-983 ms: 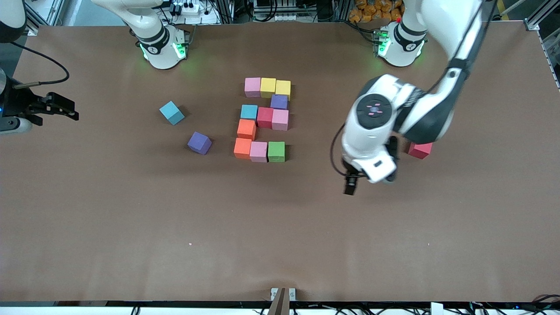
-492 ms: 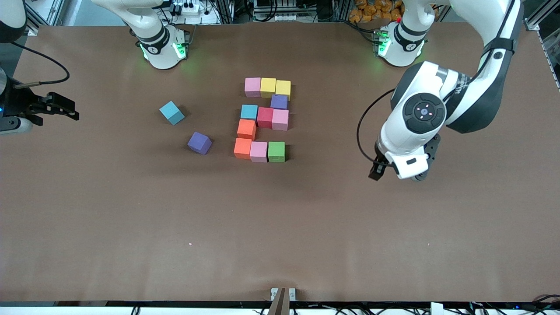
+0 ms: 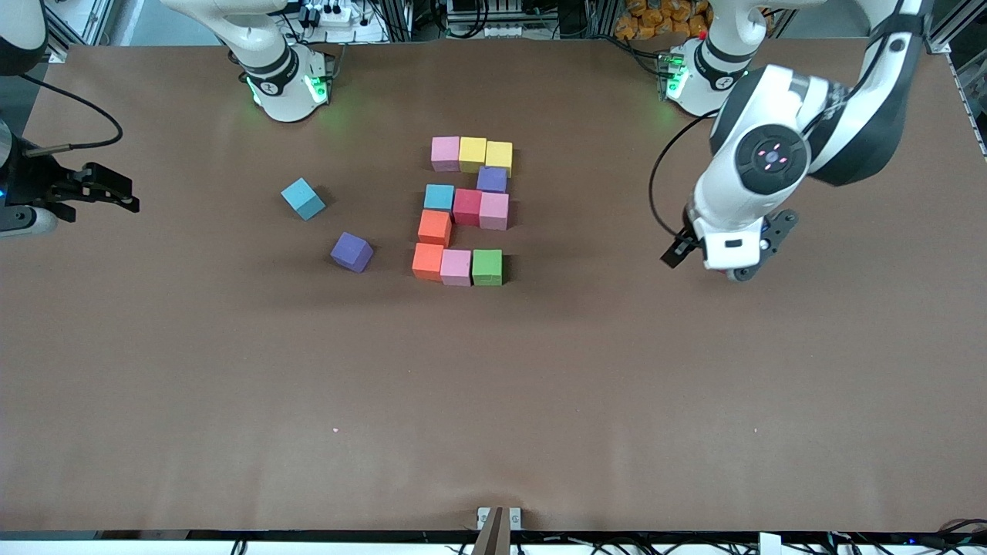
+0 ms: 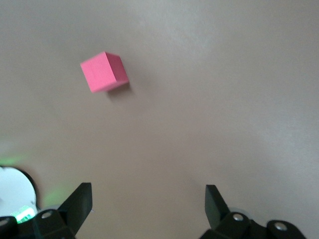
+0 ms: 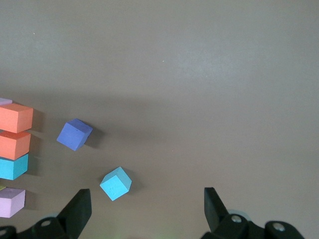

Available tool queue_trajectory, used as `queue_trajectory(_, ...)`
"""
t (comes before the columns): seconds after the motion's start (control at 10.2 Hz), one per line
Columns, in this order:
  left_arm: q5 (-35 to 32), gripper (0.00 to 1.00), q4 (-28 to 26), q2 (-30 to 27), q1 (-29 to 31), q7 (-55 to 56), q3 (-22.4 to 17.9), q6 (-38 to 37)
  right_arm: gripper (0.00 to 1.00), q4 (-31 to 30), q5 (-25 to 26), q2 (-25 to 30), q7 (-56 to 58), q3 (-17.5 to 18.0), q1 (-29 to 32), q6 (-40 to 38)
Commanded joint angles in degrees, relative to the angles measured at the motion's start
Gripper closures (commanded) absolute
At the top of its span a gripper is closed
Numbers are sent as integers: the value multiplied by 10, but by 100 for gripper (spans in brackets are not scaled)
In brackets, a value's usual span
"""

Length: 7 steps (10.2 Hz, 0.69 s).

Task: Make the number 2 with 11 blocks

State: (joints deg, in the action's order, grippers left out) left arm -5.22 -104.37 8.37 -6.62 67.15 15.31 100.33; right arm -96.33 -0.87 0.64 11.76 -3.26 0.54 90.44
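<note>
Eleven blocks lie together mid-table as a blocky number 2 [image 3: 467, 208]: a pink [image 3: 445, 153] and two yellow [image 3: 472, 153] in the row nearest the bases, purple [image 3: 491, 179], then cyan [image 3: 439, 197], red [image 3: 467, 206], pink [image 3: 493, 210], two orange [image 3: 434, 227], pink [image 3: 456, 267], green [image 3: 486, 267]. My left gripper [image 3: 744, 268] [image 4: 148, 191] hangs open and empty over bare table toward the left arm's end. A loose red cube [image 4: 104, 71] lies close by; the hand hides it in the front view. The right arm waits, its gripper [image 3: 116, 194] [image 5: 147, 196] open and empty.
A loose cyan cube [image 3: 302, 198] [image 5: 115, 183] and a loose purple cube [image 3: 352, 251] [image 5: 74, 134] lie beside the digit toward the right arm's end. Both arm bases [image 3: 287, 85] stand along the table edge farthest from the front camera.
My left hand has swung away from the digit toward the left arm's end and its base, and now covers the red cube in the front view. The right arm has not moved.
</note>
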Motion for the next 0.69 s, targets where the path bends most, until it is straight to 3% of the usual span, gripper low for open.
queue_trajectory(0.0, 14, 0, -15, -33, 0, -131, -27, 6, 0, -1, -1, 2, 6, 6, 9, 2)
queue_trajectory(0.49, 9, 0, 25, -32, 28, -389, -33, 8, 0, -1, -3, 0, 11, 7, 8, 3)
queue_trajectory(0.59, 9, 0, 45, -31, 25, -444, -53, 7, 0, -1, -3, 0, 17, 7, 8, 3)
